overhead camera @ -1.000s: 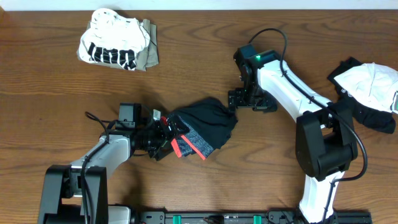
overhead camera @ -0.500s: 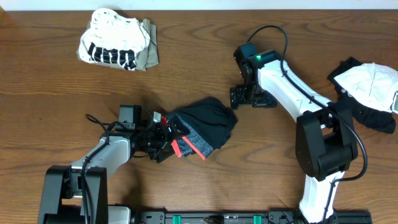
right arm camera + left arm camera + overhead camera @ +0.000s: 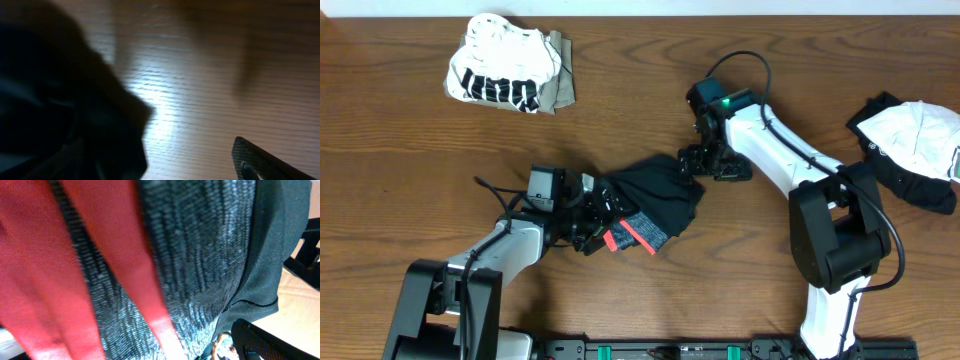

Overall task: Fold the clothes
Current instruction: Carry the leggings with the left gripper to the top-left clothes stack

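Note:
The black trousers (image 3: 660,195) lie bunched in the middle of the table, grey waistband with its red-orange edge (image 3: 632,235) turned toward the left arm. My left gripper (image 3: 598,213) is open and pushed into the waistband. That waistband (image 3: 200,255) fills the left wrist view, and only one finger (image 3: 260,341) shows at the lower right. My right gripper (image 3: 692,163) is open at the trousers' upper right edge. In the right wrist view the black cloth (image 3: 60,110) covers the left side, one finger (image 3: 257,161) shows at the right, and bare wood lies between.
A white black-printed top (image 3: 500,72) lies on an olive piece (image 3: 561,88) at the back left. A black-and-white garment (image 3: 910,140) lies at the right edge, well behind the right arm's base. The table is brown wood (image 3: 410,180).
The left arm has pushed to the right, deeper into the waistband. The right gripper has barely moved, staying at the trousers' upper right edge.

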